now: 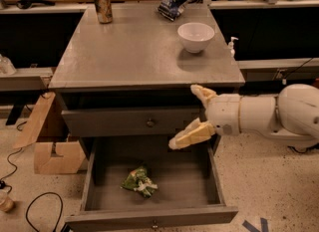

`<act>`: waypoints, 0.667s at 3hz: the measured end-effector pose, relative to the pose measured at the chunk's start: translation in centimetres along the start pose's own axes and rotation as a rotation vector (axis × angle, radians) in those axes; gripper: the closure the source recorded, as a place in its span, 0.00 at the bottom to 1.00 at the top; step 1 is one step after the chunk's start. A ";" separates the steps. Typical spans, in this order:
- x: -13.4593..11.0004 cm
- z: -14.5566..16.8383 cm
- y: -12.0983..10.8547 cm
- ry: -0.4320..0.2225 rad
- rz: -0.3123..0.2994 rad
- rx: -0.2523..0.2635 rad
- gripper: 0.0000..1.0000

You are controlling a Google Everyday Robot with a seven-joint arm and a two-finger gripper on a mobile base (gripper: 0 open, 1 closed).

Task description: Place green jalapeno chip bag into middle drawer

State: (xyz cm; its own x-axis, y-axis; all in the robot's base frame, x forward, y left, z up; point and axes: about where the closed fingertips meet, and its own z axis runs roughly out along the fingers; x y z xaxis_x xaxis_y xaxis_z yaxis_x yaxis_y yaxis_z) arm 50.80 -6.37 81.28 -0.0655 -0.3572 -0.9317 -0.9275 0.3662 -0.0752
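Middle drawer [179,183] stands wide open. Green jalapeno chip bag [139,180] lies crumpled on the drawer's floor, left of its centre and toward its front, touching no wall. Gripper [185,117] hangs above the drawer's right rear part, fingers spread wide apart, nothing between them, well apart from the bag. Upper drawer [134,122] directly above it is slightly open. White bowl [196,36] and can [103,6] sit on the cabinet top [129,52], higher above the drawer.

Warm overhead light; shadow under bowl [196,36]; jaws lit above dim middle drawer [149,217].
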 end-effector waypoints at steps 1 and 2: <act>-5.5 -2.9 -0.4 -0.081 -0.042 0.183 0.00; -11.3 -6.3 1.5 -0.143 -0.084 0.343 0.00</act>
